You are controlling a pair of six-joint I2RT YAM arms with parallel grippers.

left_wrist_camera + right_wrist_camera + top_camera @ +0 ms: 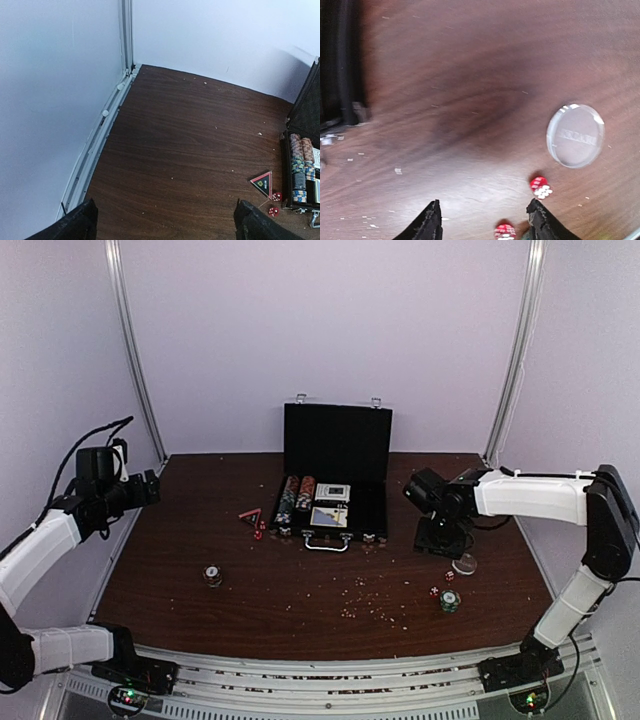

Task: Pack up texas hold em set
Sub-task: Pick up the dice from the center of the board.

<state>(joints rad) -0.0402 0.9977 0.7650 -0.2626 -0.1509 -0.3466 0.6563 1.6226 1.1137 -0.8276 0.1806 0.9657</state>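
Two grippers, both released.

Right gripper: fingers spread, nothing held, poised low over the table just right of the case. A red die shows on the wood between the fingertips at the frame edge; contact cannot be told. A second red die lies just beside one fingertip. Clear round dealer button: flat on the table, near the dice, apart from both. Green-striped chip stack: upright on the table, nearer the arm bases than the gripper is.

Left gripper: fingers at full spread, nothing between them, raised by the table's left edge, well apart from every item.

Case: black, open, centre-back of the table, lid upright, silver handle facing the arms. Contents: poker chips in rows at the left side; two card decks in the middle, one behind the other. The right part is dark and its contents cannot be told.

Outside the case, left: red-edged triangular marker, flat; pair of red dice just beside it, near the case's front-left corner. Small chip stack: alone, front-left. Pale crumbs: scattered across the front of the table.
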